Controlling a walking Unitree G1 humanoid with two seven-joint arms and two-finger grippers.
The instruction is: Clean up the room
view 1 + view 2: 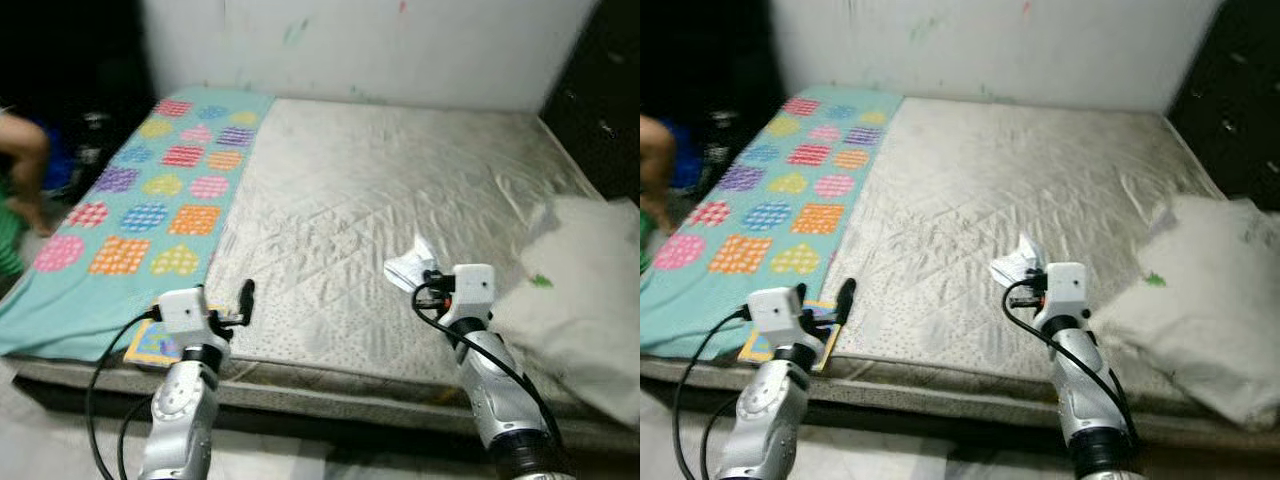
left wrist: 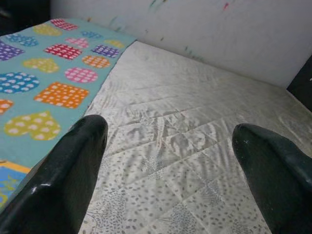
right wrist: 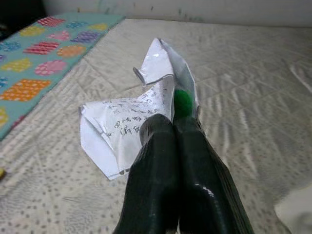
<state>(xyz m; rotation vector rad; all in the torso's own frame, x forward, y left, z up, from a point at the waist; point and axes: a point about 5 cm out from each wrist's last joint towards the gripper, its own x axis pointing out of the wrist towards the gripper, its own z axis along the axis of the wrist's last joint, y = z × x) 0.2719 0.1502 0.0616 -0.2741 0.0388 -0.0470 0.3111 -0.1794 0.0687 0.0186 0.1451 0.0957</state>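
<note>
The right gripper (image 3: 173, 127), arm reaching forward over the bed (image 1: 400, 190), pinches a crumpled white paper (image 3: 131, 117). At nine o'clock from it, the left gripper (image 2: 170, 141) hovers spread wide beside the heart-patterned blanket (image 1: 150, 200).

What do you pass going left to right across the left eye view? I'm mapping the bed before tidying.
person's arm → patterned blanket → left gripper → bare mattress → white paper in the right gripper → white pillow.
</note>
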